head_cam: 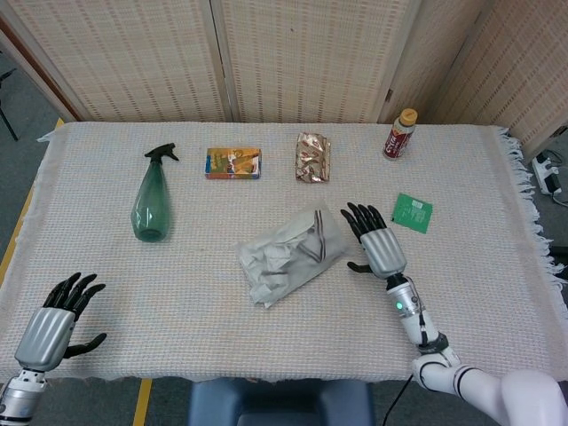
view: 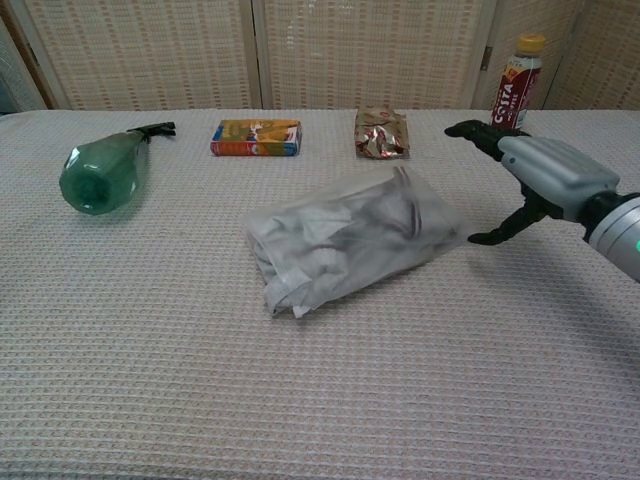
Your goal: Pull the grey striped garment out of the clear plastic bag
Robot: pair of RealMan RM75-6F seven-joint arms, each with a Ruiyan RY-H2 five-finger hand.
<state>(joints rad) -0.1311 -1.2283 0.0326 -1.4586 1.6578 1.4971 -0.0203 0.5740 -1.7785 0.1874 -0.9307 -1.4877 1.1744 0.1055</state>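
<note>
The clear plastic bag (head_cam: 291, 253) (view: 350, 238) lies at the middle of the table, turned at a slant. Inside it, the grey striped garment (head_cam: 306, 249) (view: 385, 220) shows as folded pale cloth with dark stripes toward the right end. My right hand (head_cam: 380, 244) (view: 540, 178) hovers just right of the bag, fingers spread, apart from the plastic and holding nothing. My left hand (head_cam: 58, 321) stays near the table's front left corner, fingers apart and empty; the chest view does not show it.
A green spray bottle (head_cam: 151, 200) (view: 100, 172) lies at the left. Along the back sit an orange box (head_cam: 233, 163) (view: 256, 137), a foil snack packet (head_cam: 312, 158) (view: 381, 133) and a red drink bottle (head_cam: 400, 134) (view: 514, 88). A green card (head_cam: 412, 213) (view: 568, 191) lies right of my right hand.
</note>
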